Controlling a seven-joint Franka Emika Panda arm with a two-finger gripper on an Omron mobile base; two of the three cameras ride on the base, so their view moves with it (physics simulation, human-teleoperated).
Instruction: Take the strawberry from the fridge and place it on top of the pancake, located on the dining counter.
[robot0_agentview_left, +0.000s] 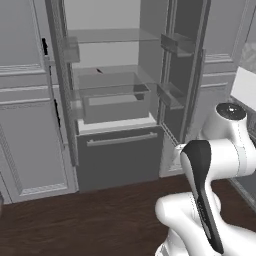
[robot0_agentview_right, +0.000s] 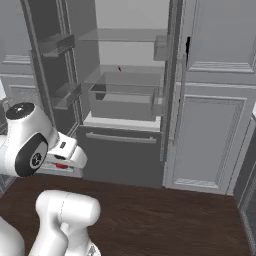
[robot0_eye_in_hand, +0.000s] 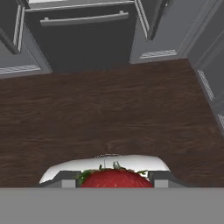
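The strawberry (robot0_eye_in_hand: 114, 178) is bright red with green leaves. It sits low in the hand view between my two fingertips, and my gripper (robot0_eye_in_hand: 114, 181) is shut on it. In the right base view the strawberry is a small red spot (robot0_agentview_right: 61, 165) under my hand, with the gripper (robot0_agentview_right: 63, 168) held low, left of the fridge and above the dark wood floor. The fridge (robot0_agentview_left: 120, 157) stands ahead with both doors swung open, showing a light interior, glass shelves and a dark bottom drawer (robot0_agentview_right: 122, 150). The pancake and the dining counter are out of view.
A thin dark red sliver (robot0_agentview_left: 99, 70) lies on a fridge shelf. Light grey panelled cabinets (robot0_agentview_left: 25, 125) flank the fridge on both sides (robot0_agentview_right: 210, 140). The open fridge doors (robot0_agentview_left: 192, 80) jut out toward me. Dark wood floor (robot0_eye_in_hand: 109, 109) lies between me and the fridge.
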